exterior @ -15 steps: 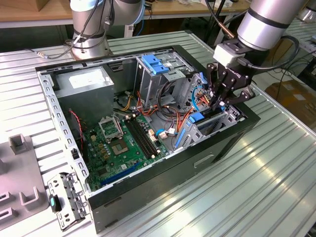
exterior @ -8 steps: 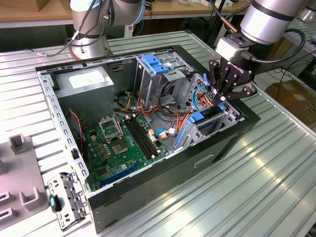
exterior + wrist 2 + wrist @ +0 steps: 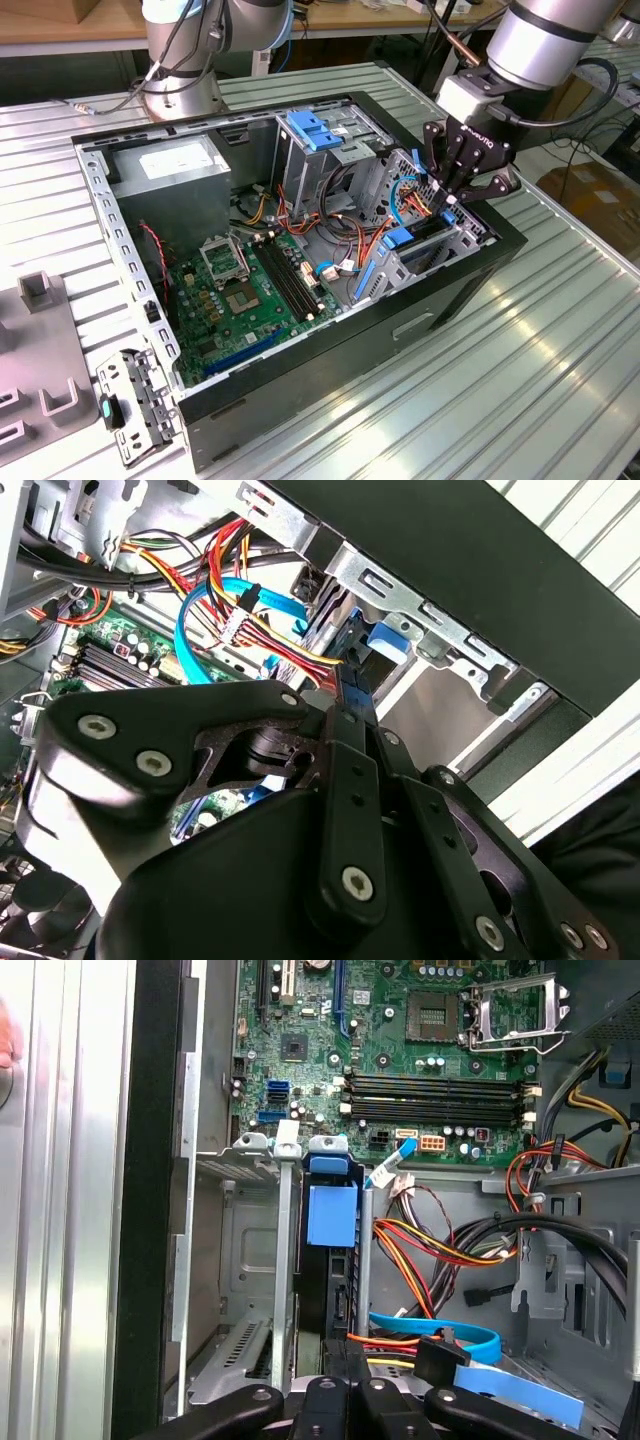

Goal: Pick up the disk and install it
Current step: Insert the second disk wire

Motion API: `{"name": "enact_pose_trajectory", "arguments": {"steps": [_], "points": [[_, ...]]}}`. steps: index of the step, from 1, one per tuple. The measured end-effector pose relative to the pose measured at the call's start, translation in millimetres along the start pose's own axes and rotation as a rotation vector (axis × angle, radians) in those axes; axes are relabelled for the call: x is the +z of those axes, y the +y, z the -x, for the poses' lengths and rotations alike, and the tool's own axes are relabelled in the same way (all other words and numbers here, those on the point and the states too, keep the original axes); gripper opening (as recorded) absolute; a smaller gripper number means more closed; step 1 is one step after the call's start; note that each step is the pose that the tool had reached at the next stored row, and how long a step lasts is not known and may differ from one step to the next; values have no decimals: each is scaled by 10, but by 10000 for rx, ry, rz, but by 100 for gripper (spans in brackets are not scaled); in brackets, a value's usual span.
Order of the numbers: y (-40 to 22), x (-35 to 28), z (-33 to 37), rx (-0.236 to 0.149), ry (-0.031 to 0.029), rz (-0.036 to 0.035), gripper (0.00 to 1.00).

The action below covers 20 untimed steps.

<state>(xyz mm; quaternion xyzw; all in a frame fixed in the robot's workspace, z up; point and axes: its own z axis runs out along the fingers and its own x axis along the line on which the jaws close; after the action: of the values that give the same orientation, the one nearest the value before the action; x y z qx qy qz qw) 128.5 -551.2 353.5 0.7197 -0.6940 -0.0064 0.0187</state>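
Upright, the disk (image 3: 331,1250) sits in the drive cage (image 3: 245,1290).

I work in a robotics laboratory or test workshop. My bench is a ribbed aluminium table (image 3: 560,340) built of slotted profiles, the kind used for fixtures. On it lies an opened desktop computer case (image 3: 330,350) with its side panel removed, exposing the green motherboard (image 3: 400,1050), bundled power cables (image 3: 440,1245) and metal drive cage (image 3: 250,1290). The base of a second robot arm (image 3: 180,95) is bolted at the table's far edge. Grey moulded fixtures (image 3: 45,380) sit at the exterior view's left. Behind, wooden workbenches (image 3: 60,30) and loose wiring occupy the background, and cardboard boxes (image 3: 600,200) stand at the exterior view's right.
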Motion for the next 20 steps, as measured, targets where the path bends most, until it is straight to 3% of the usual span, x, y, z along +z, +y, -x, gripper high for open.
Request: {"name": "enact_pose_trajectory", "arguments": {"steps": [7, 10, 12, 16, 18, 20], "points": [[9, -1, 1, 1, 2, 0, 11], [56, 1, 2, 0, 1, 0, 11], [124, 4, 5, 0, 0, 0, 11], [154, -8, 5, -1, -20, -1, 11], [162, -173, 3, 0, -30, -2, 11], [165, -266, 4, -1, -29, -1, 11]]}}
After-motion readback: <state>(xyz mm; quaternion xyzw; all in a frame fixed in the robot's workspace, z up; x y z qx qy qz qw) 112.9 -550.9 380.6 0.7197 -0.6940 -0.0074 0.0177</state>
